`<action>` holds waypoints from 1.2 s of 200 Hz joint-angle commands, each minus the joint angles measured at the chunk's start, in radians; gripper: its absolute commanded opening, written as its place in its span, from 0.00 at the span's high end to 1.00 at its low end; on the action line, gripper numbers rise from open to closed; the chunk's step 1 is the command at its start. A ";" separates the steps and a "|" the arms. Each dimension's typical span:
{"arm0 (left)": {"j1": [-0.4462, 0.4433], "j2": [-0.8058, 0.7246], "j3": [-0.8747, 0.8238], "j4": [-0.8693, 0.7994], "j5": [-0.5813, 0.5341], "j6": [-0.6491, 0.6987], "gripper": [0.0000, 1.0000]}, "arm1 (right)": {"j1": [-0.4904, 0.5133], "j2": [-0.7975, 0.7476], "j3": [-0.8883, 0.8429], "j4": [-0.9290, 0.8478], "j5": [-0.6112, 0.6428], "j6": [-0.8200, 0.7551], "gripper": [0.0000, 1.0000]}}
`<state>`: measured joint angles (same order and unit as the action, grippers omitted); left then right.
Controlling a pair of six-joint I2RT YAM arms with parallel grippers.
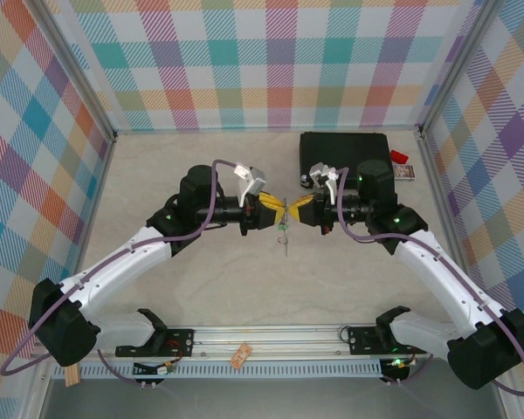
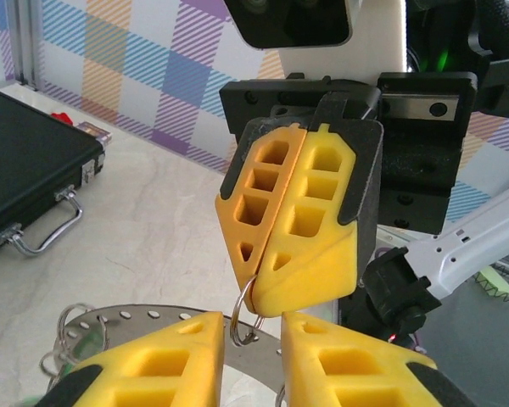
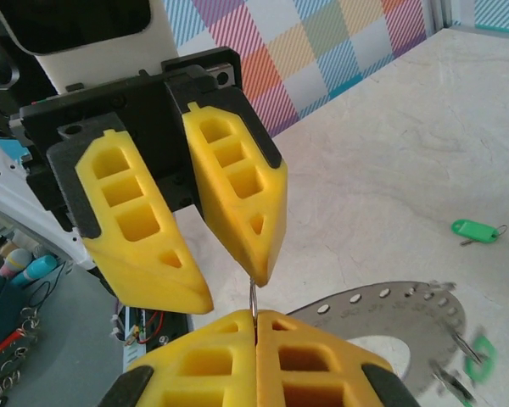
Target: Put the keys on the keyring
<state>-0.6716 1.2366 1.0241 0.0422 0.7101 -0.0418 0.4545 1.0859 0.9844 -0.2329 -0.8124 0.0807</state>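
left wrist view: right claw [image 2: 253, 298] pinches a small ring [image 2: 237, 326], left claw [image 2: 253, 322] spread, black case [image 2: 25, 170] shut.

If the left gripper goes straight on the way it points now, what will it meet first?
Most likely the small wire ring pinched in the shut right gripper; it sits right at the open fingertips of the left gripper. Just behind it come the right gripper's fingertips.
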 commanded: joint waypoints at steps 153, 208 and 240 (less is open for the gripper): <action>0.006 0.043 0.036 0.071 0.074 -0.046 1.00 | 0.001 -0.012 0.008 0.038 -0.061 -0.007 0.95; 0.006 -0.012 -0.075 0.258 -0.039 -0.113 1.00 | -0.001 -0.114 -0.078 0.123 0.229 0.093 0.46; 0.004 -0.035 -0.116 0.330 -0.085 -0.139 1.00 | -0.006 -0.229 -0.180 0.203 0.430 0.139 0.35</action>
<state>-0.6689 1.2495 0.9276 0.2295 0.6735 -0.1467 0.4519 0.9306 0.8627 -0.1280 -0.5686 0.1711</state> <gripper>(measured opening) 0.046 0.649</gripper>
